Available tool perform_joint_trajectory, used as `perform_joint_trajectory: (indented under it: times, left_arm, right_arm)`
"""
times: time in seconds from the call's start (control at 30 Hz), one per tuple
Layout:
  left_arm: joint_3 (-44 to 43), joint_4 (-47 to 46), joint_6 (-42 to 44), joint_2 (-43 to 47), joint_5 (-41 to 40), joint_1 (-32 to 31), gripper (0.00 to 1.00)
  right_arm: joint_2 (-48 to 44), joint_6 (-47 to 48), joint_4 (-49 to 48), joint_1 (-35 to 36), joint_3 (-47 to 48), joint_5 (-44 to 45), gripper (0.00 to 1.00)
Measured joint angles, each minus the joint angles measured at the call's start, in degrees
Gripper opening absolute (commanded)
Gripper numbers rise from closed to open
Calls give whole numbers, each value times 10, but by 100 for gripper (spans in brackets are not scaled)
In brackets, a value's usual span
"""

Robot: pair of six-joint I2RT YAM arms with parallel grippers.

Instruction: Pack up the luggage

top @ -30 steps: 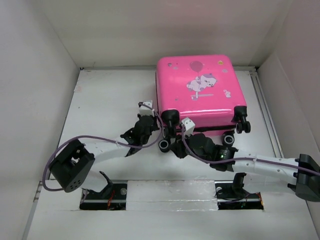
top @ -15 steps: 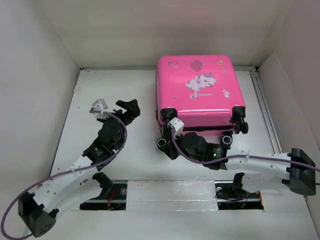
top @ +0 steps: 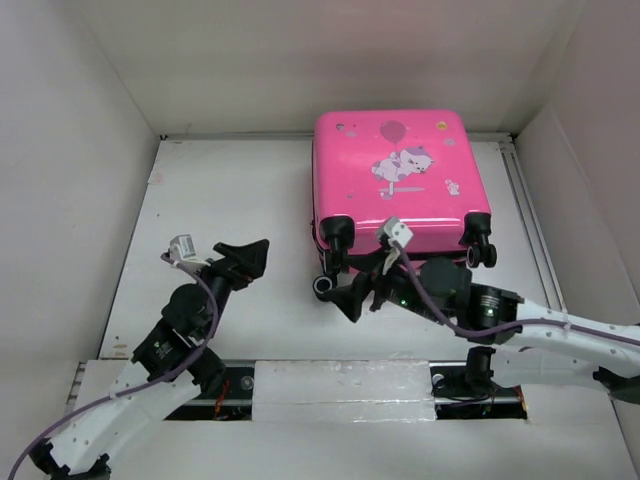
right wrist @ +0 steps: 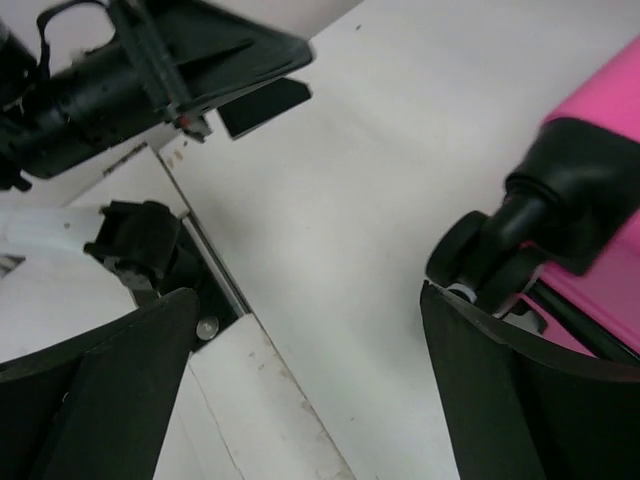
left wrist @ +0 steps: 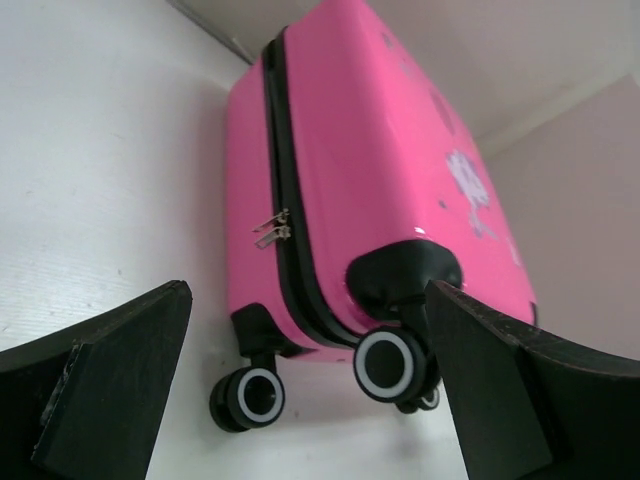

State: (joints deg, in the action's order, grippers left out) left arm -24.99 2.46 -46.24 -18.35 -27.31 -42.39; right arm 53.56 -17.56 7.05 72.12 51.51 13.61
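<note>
The luggage (top: 395, 180), a hot-pink hard-shell suitcase with cartoon stickers, lies shut and flat at the back of the table, its black wheels (top: 325, 285) pointing toward the arms. In the left wrist view the luggage (left wrist: 370, 160) shows its dark zip seam with the zipper pulls (left wrist: 270, 228) hanging, and two wheels (left wrist: 392, 365). My left gripper (top: 248, 262) stands open and holds nothing, well left of the suitcase (left wrist: 310, 400). The right gripper (top: 352, 285) is open too, just in front of the near-left wheel (right wrist: 470, 255), holding nothing (right wrist: 310, 390).
White enclosure walls close in the white table (top: 230, 190) on the left, back and right. A taped strip with the arm bases (top: 340, 385) runs along the near edge. The left arm's gripper (right wrist: 200, 50) shows at the top of the right wrist view.
Both grippers have let go at the suitcase's wheel end and opened. The left arm has drawn back to the left and toward the near edge. The suitcase has stayed put.
</note>
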Motion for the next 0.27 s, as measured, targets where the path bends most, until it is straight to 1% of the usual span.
perform_joint_trajectory:
  times: [0.03,0.13,0.27]
  left_arm:
    - [2,1,3,17,7,0,100]
    - [2,4,11,42,20,0,100]
    - [2,11,21,46,42,0,100]
  right_arm:
    - [-17,-2,9,0,0,12,100]
    - [-54,-14,38,0,0,48,100]
    - [-82,-34,80,0,-6,86,100]
